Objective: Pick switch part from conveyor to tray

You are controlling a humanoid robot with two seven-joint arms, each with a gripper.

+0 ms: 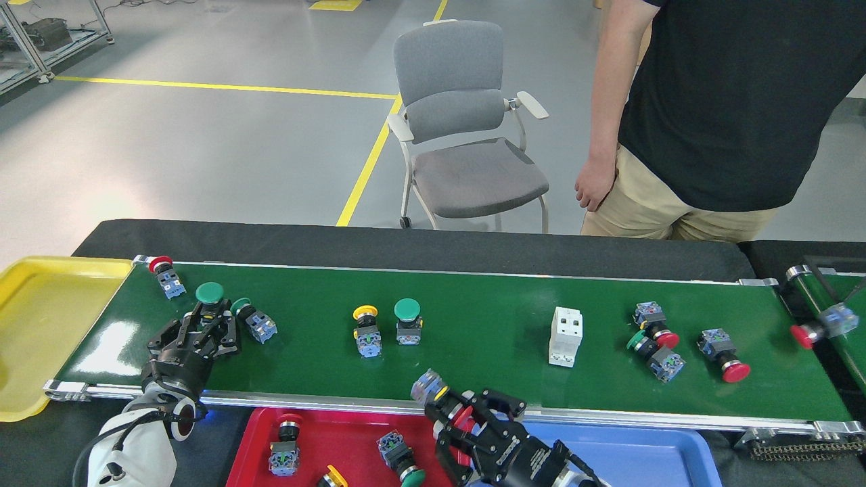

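Note:
The conveyor (487, 318) carries several switch parts. My left gripper (208, 323) reaches over the near rail at the belt's left end, its fingers closed around the body of an upright green-capped switch part (210, 293). My right gripper (454, 414) is shut on a red-capped switch part (429, 388) with a yellow ring and blue-grey body. It holds the part above the near rail, at the right end of the red tray (352, 433). That tray holds a few switch parts.
A red-capped part (162, 274) and a lying green part (252, 322) flank my left gripper. Yellow (366, 329) and green (407, 319) parts stand mid-belt, a white breaker (565, 327) further right. A yellow tray (40, 325), a blue tray (649, 450), a person (710, 135).

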